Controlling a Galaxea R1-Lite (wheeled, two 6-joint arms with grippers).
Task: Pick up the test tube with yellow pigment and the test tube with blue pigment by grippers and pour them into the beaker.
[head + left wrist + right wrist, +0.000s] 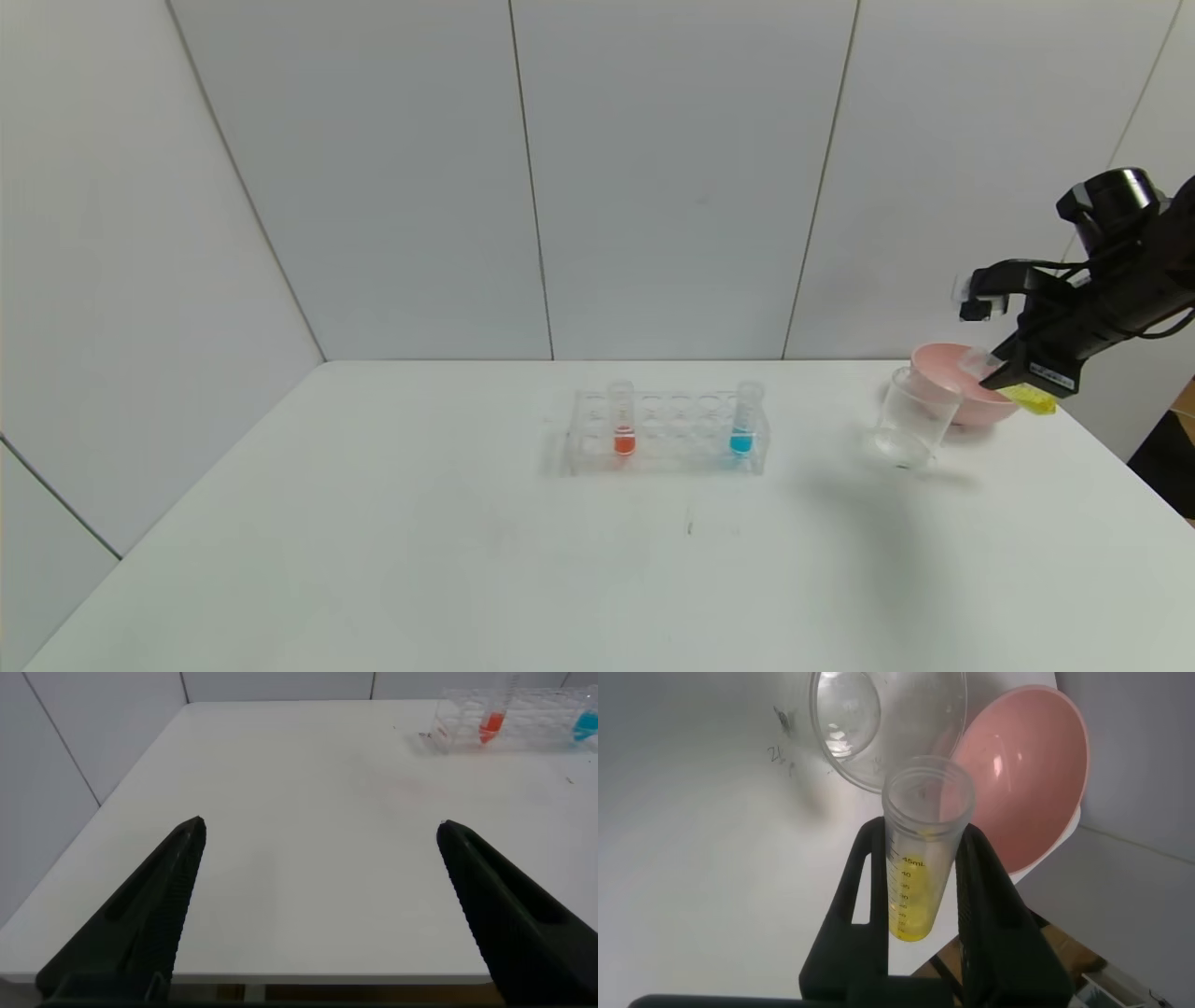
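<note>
Hand status: my right hand [1013,378] clamps the test tube with yellow pigment [918,863], tilted, mouth toward the beaker [910,417] beside the pink bowl [962,383]; my left hand [318,910] gapes wide above the desk [467,560]; the test tube with blue pigment [744,425] stands upright in the rack [667,434].

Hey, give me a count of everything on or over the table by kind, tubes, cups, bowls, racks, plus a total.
Tubes: 3 – yellow tube held in the right gripper, orange tube and blue tube standing in the rack
Beakers: 1 – clear beaker
Bowls: 1 – pink bowl
Racks: 1 – clear rack
Total: 6
</note>
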